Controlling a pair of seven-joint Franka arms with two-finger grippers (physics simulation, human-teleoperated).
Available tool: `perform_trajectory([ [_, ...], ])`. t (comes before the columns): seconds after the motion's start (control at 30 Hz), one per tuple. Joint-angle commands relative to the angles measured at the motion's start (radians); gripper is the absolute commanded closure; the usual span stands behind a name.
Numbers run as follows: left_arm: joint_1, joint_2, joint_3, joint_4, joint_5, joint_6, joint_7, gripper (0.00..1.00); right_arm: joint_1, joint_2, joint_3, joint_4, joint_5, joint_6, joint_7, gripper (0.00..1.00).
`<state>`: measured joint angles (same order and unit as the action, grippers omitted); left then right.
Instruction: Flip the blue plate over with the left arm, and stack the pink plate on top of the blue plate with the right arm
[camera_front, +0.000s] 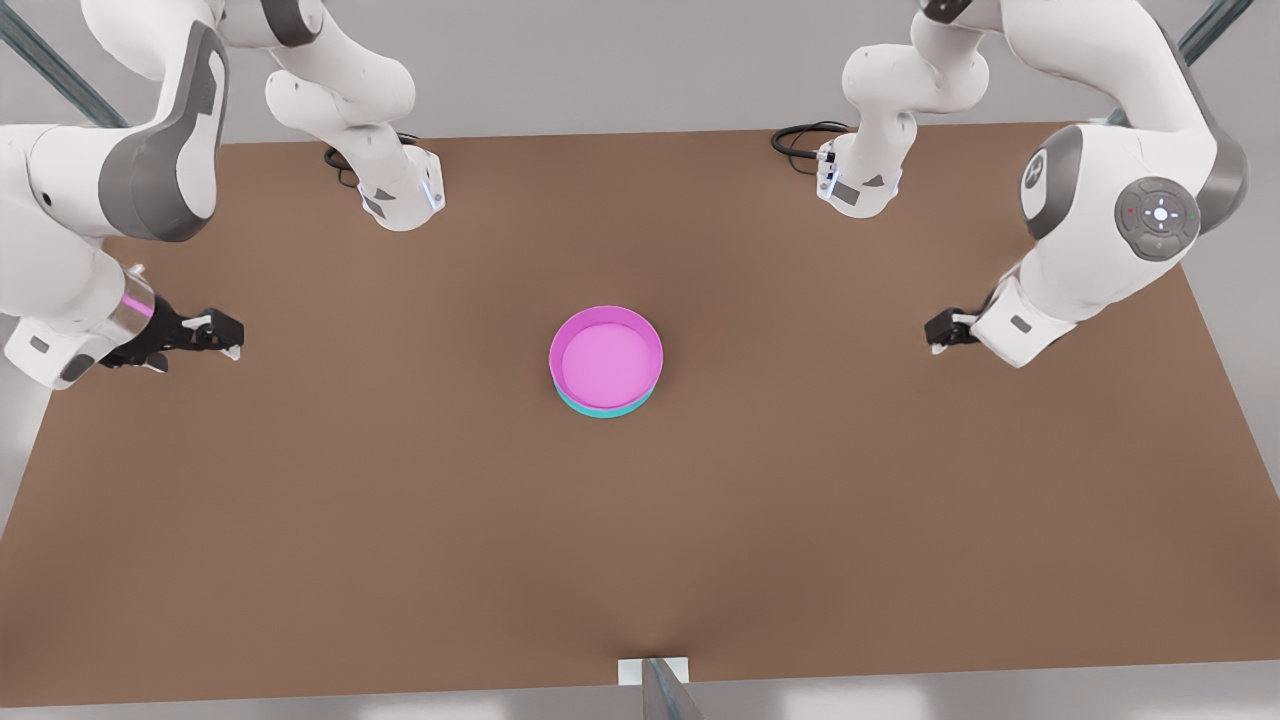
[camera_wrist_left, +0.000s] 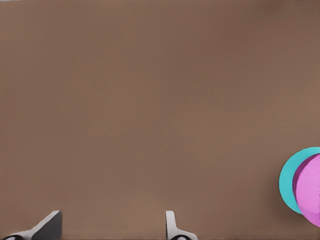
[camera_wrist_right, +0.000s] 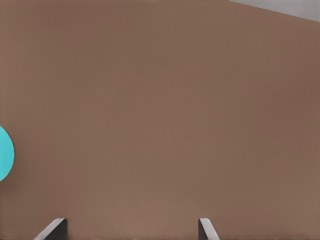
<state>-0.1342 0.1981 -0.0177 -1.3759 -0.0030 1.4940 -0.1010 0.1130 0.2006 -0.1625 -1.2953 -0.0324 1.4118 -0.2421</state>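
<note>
Well, starting nearest the camera: the bare brown counter (camera_front: 400, 520) in front of the stack has nothing on it that matters.

Pink plate (camera_front: 606, 352) is mid-counter, open side up, sitting directly on the blue plate (camera_front: 602, 410). Blue shows as a thin turquoise crescent under pink's near rim. The two are touching and close to concentric, with pink offset a hair toward the far side.

Left claw (camera_front: 228, 338) sits well apart from the pink plate, on the front view's left and about level with it. In the left wrist view its fingers (camera_wrist_left: 171, 226) are spread wide over bare counter with nothing between them, and the stack is just at the frame edge.

Right claw (camera_front: 938, 335) mirrors that on the front view's right, also well apart from the pink plate. Its fingers (camera_wrist_right: 205, 227) are wide and it carries nothing.

Beyond the pink plate, both arm bases (camera_front: 400, 195) stand at the far edge.

Status, my read:
- The stack step looks done: pink is on blue and neither claw is touching either plate.
- I can't verify the flip. Pink covers blue, and the exposed turquoise doesn't tell me which face is up.
- Nothing obvious is left. Both arms look parked, so I'd call it complete or within a hair of it.
</note>
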Motion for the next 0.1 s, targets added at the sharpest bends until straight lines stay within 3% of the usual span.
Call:
perform_trajectory([
  [0.0,-0.002,0.000,0.002,0.000,-0.038,0.000,0.010,0.00,0.001,0.000,0.000,0.001,0.000,-0.001,-0.002,0.00],
  [0.07,-0.002,0.001,0.002,0.003,-0.040,0.003,0.017,0.00,0.004,0.002,0.001,0.002,0.000,-0.002,-0.002,0.00],
])
